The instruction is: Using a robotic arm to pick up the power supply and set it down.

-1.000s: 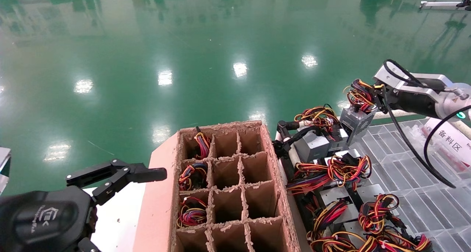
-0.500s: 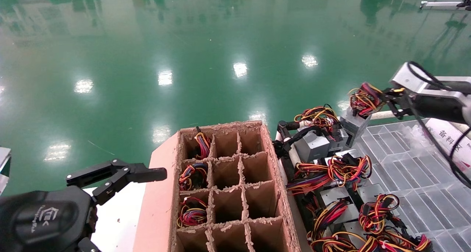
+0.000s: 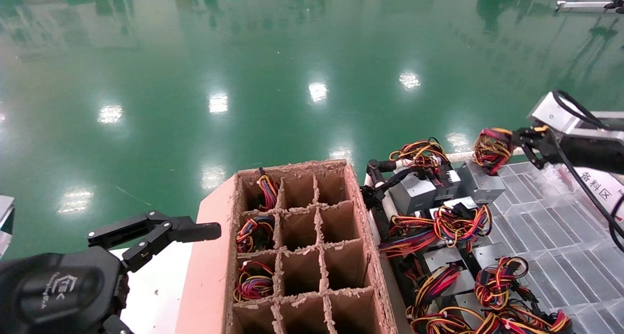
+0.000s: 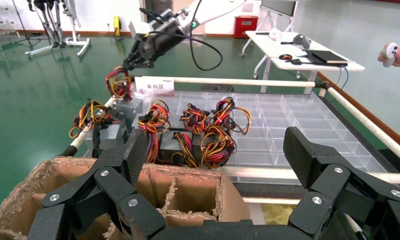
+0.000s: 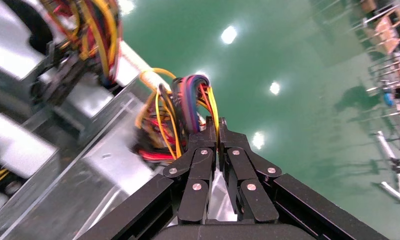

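Power supply (image 3: 481,184) lay at the right of the head view, a small grey box resting on the far left corner of the clear gridded tray (image 3: 546,236), just beside other grey units with tangled wires (image 3: 438,226). We saw its bundle of red, yellow and black wires (image 3: 491,148) rising from its far end toward the upper right of the frame. There the right gripper (image 3: 527,140) of the robotic arm (image 3: 580,129) met the bundle; in the right wrist view the two black fingers (image 5: 207,145) stood pressed together with the wires (image 5: 188,107) pinched at their tips. We saw the same grip from afar in the upper left of the left wrist view, where the arm (image 4: 160,37) reached down to the wire loop (image 4: 119,82) above the box (image 4: 128,106).

Left of the tray stood the cardboard crate (image 3: 302,246) with its grid of cells, three cells in the left column holding wire bundles. At the lower left of the head view the left gripper (image 3: 161,231) hung beside the crate, its jaws spread wide and holding nothing. A white label with Chinese characters (image 3: 597,187) sat at the right edge.
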